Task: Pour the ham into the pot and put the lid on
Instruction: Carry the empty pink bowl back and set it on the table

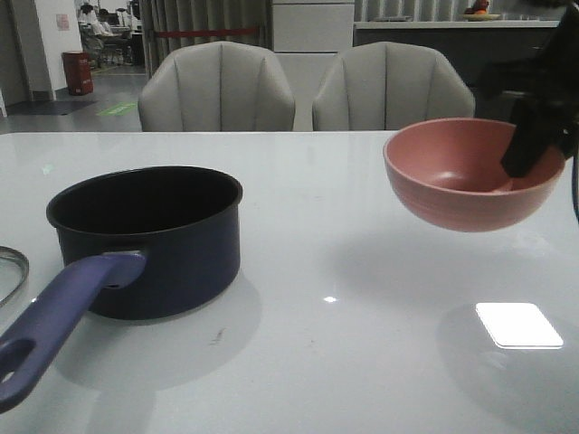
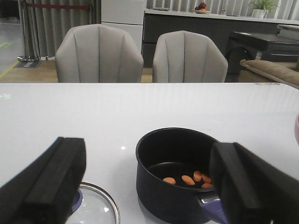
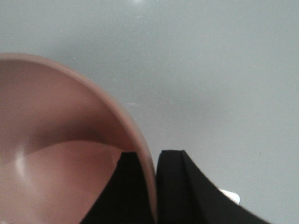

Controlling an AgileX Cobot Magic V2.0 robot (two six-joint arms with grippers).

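Right fingers (image 3: 152, 186) are pinching the rim of the pink bowl (image 1: 461, 176), one finger inside, one outside, holding it clear above the surface (image 1: 344, 262); bowl is looking empty. Ham (image 2: 189, 179) is lying on the pot (image 2: 175, 172) floor, between and beyond the left fingers (image 2: 145, 186), which are gaping wide, holding nothing. Lid (image 2: 96, 210) is lying flat just beside the pot, under the left-hand finger. Pour seems done. Judgement: set the bowl down well apart from the pot, then centre the open fingers over the knob, mostly hidden here, before closing
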